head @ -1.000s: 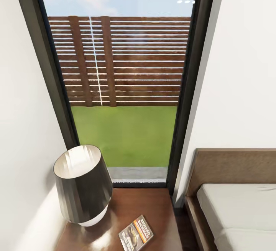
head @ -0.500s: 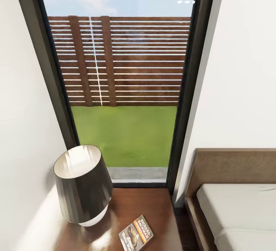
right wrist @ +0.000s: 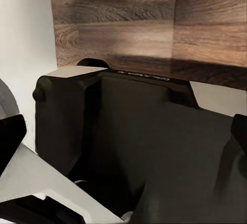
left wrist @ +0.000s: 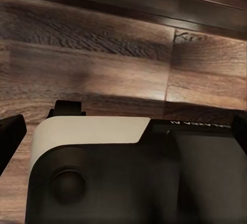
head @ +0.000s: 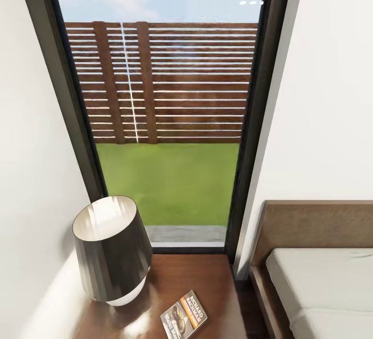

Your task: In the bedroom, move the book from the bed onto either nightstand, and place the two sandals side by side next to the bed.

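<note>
The book point(head: 184, 314), a thin paperback with an orange band and white lettering, lies flat on the glossy dark brown nightstand point(head: 204, 277), near its front, to the right of a lamp. The bed point(head: 324, 284), with its off-white mattress and brown headboard, stands to the right of the nightstand. The blue sandals are out of view. In the left wrist view my left gripper point(left wrist: 123, 136) hangs over the wood-plank floor point(left wrist: 103, 54), fingertips wide apart, nothing between them. My right gripper point(right wrist: 123, 142) is open too, above my own dark base point(right wrist: 134, 147).
A dark cone-shaped lamp point(head: 111, 251) fills the nightstand's left half, against the white wall. Behind the nightstand a tall dark-framed window point(head: 166, 121) shows grass and a slatted fence. A narrow strip of floor point(head: 251, 308) separates nightstand and bed.
</note>
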